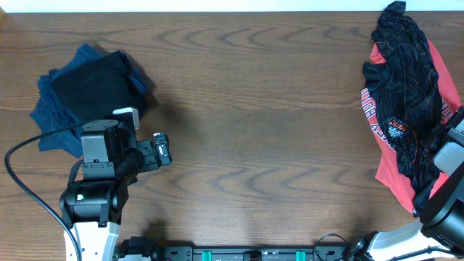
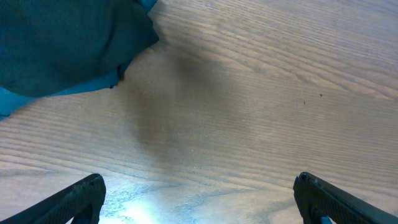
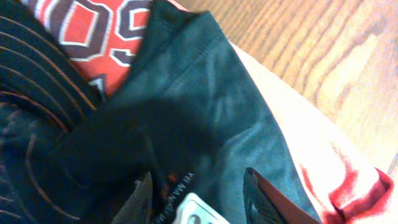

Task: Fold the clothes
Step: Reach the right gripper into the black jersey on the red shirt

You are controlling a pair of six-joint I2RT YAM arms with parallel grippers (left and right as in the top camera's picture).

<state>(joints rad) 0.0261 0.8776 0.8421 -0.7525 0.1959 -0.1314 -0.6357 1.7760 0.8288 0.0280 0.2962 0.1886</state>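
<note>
Black jersey (image 3: 205,106) neck label (image 3: 194,213): white print, seemingly illegible.

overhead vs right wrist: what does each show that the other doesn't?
Overhead only: the blue-and-black clothes pile far left, the left end effector beside it, and the whole black jersey heaped on a red shirt. Right wrist only: a white label on the jersey, between the fingers of the right end effector, plus seam stitching. Both: the jersey, the red shirt's lettering, the wood table.
</note>
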